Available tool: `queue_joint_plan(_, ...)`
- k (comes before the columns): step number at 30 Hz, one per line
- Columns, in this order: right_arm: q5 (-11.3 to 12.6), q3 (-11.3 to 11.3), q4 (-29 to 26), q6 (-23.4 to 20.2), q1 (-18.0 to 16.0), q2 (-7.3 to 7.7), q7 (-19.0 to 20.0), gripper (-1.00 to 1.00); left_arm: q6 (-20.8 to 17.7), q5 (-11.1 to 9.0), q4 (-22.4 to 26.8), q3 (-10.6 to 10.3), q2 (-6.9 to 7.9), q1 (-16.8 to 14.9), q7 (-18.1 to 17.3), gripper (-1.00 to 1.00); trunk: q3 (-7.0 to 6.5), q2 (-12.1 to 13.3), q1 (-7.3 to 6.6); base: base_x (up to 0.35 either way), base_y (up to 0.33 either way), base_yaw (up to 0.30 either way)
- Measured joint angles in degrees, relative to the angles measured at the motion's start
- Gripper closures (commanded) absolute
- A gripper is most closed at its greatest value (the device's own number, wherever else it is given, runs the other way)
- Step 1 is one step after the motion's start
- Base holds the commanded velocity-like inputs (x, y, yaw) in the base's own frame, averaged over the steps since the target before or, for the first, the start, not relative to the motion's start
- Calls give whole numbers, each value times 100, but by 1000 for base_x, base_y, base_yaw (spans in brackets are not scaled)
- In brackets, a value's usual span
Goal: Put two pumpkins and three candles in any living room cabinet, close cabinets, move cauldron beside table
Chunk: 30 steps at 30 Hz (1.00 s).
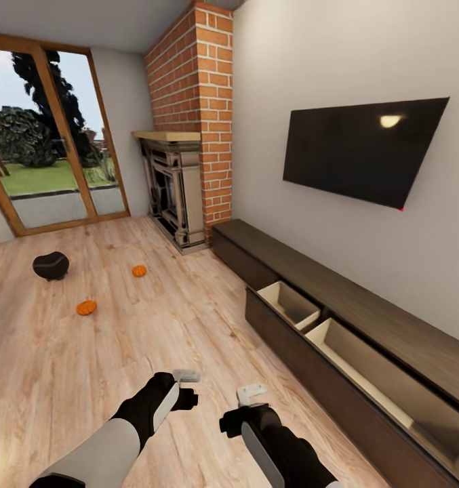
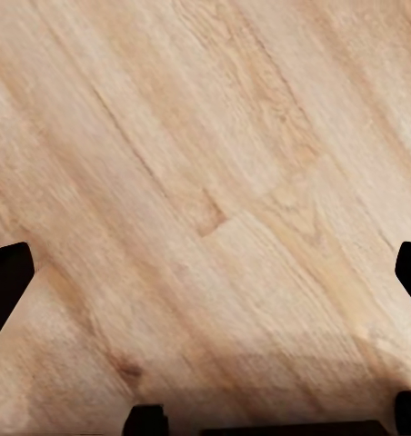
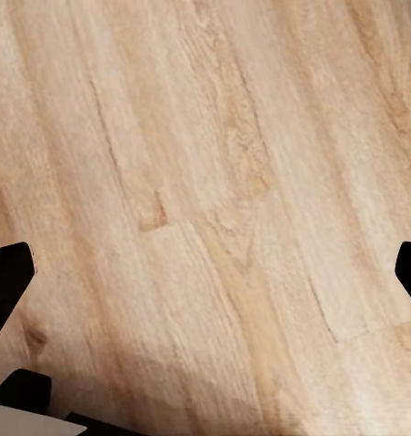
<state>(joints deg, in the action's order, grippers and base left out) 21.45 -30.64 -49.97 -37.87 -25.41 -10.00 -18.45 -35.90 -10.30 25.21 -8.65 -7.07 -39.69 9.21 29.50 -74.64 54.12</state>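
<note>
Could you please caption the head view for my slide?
Two pumpkins and cauldron on floor; cabinet drawers open.

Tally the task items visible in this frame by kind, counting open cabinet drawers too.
Pumpkins: 2, on the floor
Cauldron: 1, on the floor
Open cabinet drawers: 2
Candles: 0 visible
Total: 5

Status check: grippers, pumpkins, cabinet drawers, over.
Left gripper, right gripper open, empty. Both pumpkins on floor beside cauldron. Cabinet drawers open. Path clear.
</note>
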Motion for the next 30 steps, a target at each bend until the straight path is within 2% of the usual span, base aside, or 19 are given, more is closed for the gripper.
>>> queue_joint_plan(4,1,-227,2,39,1,0,-4,-100,0,0,-4,1,6,0,0,-100,-92,161,-88,-2,0,267)
queue_joint_plan(8,0,-312,2,47,3,0,-8,-100,0,0,-5,2,7,0,0,-100,-184,321,-176,-17,0,266)
queue_joint_plan(19,-5,-337,2,48,2,0,-7,-100,0,0,-14,9,3,0,1,-100,-430,763,-414,-256,40,265)
queue_joint_plan(30,-5,-336,-6,48,5,0,-8,-100,1,0,-23,10,0,0,1,-100,-657,1204,-658,-266,56,138)
